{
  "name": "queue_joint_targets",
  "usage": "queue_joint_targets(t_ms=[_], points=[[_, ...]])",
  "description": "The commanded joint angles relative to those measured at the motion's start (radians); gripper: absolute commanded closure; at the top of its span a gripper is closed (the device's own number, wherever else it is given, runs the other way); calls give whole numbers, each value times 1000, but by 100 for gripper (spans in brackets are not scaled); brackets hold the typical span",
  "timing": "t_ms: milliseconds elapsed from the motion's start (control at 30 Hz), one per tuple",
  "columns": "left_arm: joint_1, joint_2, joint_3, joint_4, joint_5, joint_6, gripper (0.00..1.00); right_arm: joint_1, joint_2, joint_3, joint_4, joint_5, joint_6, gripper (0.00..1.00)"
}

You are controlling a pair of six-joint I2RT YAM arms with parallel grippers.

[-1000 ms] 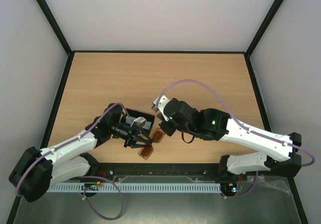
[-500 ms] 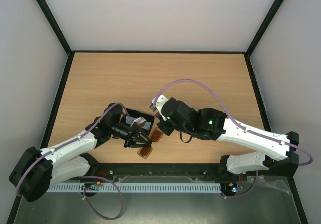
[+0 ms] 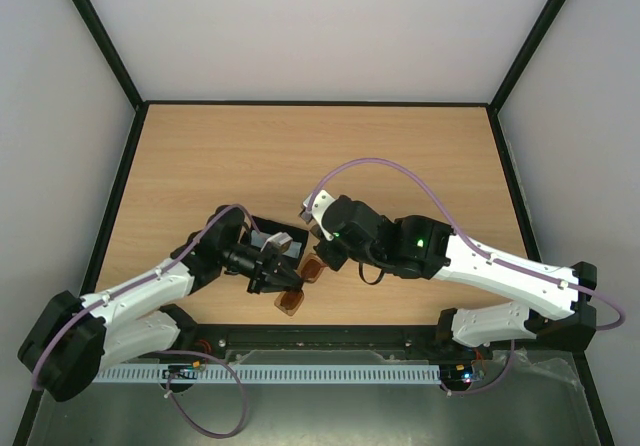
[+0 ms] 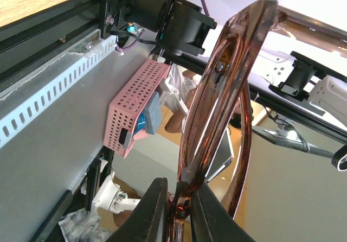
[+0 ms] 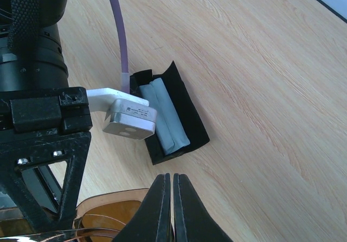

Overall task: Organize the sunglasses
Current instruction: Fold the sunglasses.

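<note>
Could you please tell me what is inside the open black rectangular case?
A rolled pale blue cloth lies inside the open black rectangular case. The left arm's white wrist block covers one end, so anything there is hidden. The amber translucent sunglasses are outside it.

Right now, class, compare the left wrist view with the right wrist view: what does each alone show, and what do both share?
Only the left wrist view: a pink perforated box. Only the right wrist view: the black case lying open with the blue cloth inside, and the shut right gripper. Both: the left gripper pinching the amber sunglasses.
</note>
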Motion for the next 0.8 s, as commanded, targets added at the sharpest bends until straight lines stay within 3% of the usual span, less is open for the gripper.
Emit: queue_joint_targets(t_ms=[0, 233, 400, 500, 633, 767], points=[[-2, 17, 5, -70, 17, -150, 92, 7, -26, 5, 46, -11, 8, 99], [5, 25, 6, -55, 13, -158, 80, 7, -27, -1, 49, -14, 4, 99], [7, 32, 17, -50, 12, -155, 97, 7, -32, -13, 53, -8, 5, 99], [8, 32, 23, -51, 10, -155, 98, 7, -34, -21, 56, 0, 11, 99], [10, 30, 25, -57, 10, -151, 98, 7, -40, -27, 52, 28, 21, 79], [12, 26, 23, -59, 10, -150, 98, 3, -58, -31, 50, 53, 36, 68]])
